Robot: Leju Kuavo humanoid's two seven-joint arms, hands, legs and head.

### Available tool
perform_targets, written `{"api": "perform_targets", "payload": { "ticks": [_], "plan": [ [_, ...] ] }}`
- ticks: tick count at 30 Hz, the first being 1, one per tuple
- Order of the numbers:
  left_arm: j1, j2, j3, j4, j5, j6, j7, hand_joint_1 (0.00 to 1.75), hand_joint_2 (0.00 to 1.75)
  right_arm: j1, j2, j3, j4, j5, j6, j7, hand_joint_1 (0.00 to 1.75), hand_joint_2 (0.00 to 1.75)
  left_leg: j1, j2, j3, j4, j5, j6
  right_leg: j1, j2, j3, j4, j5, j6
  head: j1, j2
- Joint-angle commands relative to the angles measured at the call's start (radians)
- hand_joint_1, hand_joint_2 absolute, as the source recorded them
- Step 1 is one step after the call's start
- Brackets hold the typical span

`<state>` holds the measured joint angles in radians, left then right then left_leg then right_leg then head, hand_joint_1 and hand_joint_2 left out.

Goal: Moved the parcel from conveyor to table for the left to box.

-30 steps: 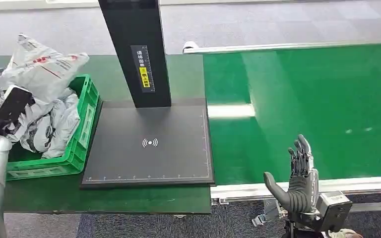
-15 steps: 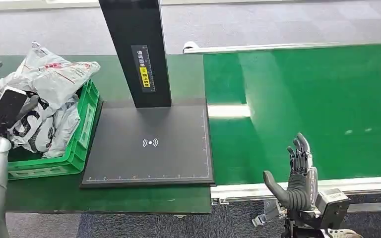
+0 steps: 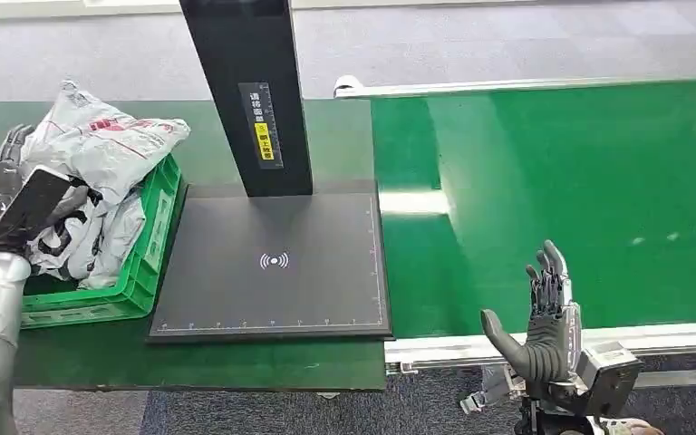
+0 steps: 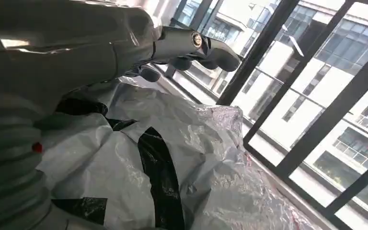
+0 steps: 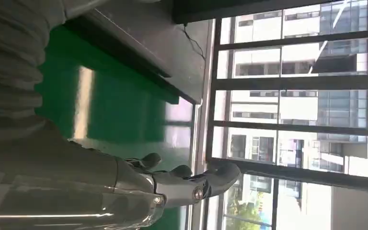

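Left hand (image 3: 11, 172) fingers spread at parcel (image 3: 109, 136), touch unclear, not gripping. Parcel heaped on other bags atop green crate (image 3: 149, 245), left of scanner pad (image 3: 272, 272). Right hand (image 3: 544, 326) open, upright at conveyor (image 3: 580, 181) near edge. Soft poly mailer: probably light, slippery, crumples. Best grabbed by a bunched fold or across the middle, not a flat face.

The left hand (image 3: 11, 177) sits half behind the crumpled parcel (image 3: 100, 136), so whether its fingers touch the bag cannot be told — the left wrist view leaves it just as unclear. The green crate (image 3: 149, 245) hides the lower bags (their labels too small to read). The black scanner post (image 3: 245, 91) runs off the top edge — its head unseen.
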<state>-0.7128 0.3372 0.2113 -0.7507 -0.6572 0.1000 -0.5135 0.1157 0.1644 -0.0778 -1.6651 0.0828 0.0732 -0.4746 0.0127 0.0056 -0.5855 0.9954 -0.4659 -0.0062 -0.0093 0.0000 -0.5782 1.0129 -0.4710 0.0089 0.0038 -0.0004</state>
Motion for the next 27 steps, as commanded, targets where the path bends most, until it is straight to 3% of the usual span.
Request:
{"api": "perform_targets", "payload": {
  "ticks": [1, 2, 9, 17, 22, 27],
  "plan": [
    [-0.003, -0.068, 0.051, -0.049, 0.088, 0.081, -0.027, 0.00, 1.75, -0.019, -0.025, -0.009, 0.042, -0.002, 0.005, 0.002, 0.00, 1.75, 0.000, -0.004, 0.002, -0.003, 0.001, 0.001, 0.001, -0.003, 0.004, -0.004, 0.001, 0.000, 0.000, 0.000],
    [0.013, -0.078, 0.071, -0.097, 0.098, 0.180, -0.040, 0.00, 1.75, -0.017, -0.024, -0.006, 0.040, -0.003, 0.002, 0.002, 0.00, 1.75, 0.000, -0.004, 0.004, -0.005, 0.002, 0.002, 0.001, -0.004, 0.006, -0.006, 0.001, 0.000, 0.000, 0.000],
    [0.156, -0.161, 0.098, -0.535, 0.320, 0.300, -0.095, 0.00, 1.75, -0.015, -0.041, 0.018, 0.066, -0.011, -0.032, -0.004, 0.00, 1.75, 0.001, -0.002, 0.000, -0.001, 0.000, 0.001, 0.001, -0.002, 0.002, -0.002, 0.000, 0.000, 0.000, 0.000],
    [0.181, -0.169, 0.069, -0.601, 0.384, 0.349, -0.110, 0.00, 1.75, -0.005, -0.044, 0.026, 0.061, -0.014, -0.044, -0.013, 0.00, 1.75, 0.000, -0.001, 0.001, -0.002, 0.000, 0.001, 0.000, -0.001, 0.002, -0.002, 0.000, 0.000, 0.000, 0.000],
    [0.211, -0.191, 0.119, -0.756, 0.552, 0.427, -0.172, 0.00, 1.75, -0.026, -0.044, 0.041, 0.084, -0.014, -0.052, -0.009, 0.00, 1.75, 0.001, 0.000, 0.001, -0.001, 0.000, 0.001, 0.001, 0.000, 0.002, -0.002, 0.000, 0.000, 0.000, 0.000],
    [0.262, -0.212, 0.120, -0.854, 0.666, 0.387, -0.181, 0.00, 1.75, -0.026, -0.051, 0.046, 0.091, -0.013, -0.064, -0.008, 0.00, 1.75, 0.000, 0.002, 0.002, -0.002, -0.001, 0.001, 0.000, 0.002, 0.003, -0.003, 0.000, 0.000, 0.000, 0.000]
  ]
}}
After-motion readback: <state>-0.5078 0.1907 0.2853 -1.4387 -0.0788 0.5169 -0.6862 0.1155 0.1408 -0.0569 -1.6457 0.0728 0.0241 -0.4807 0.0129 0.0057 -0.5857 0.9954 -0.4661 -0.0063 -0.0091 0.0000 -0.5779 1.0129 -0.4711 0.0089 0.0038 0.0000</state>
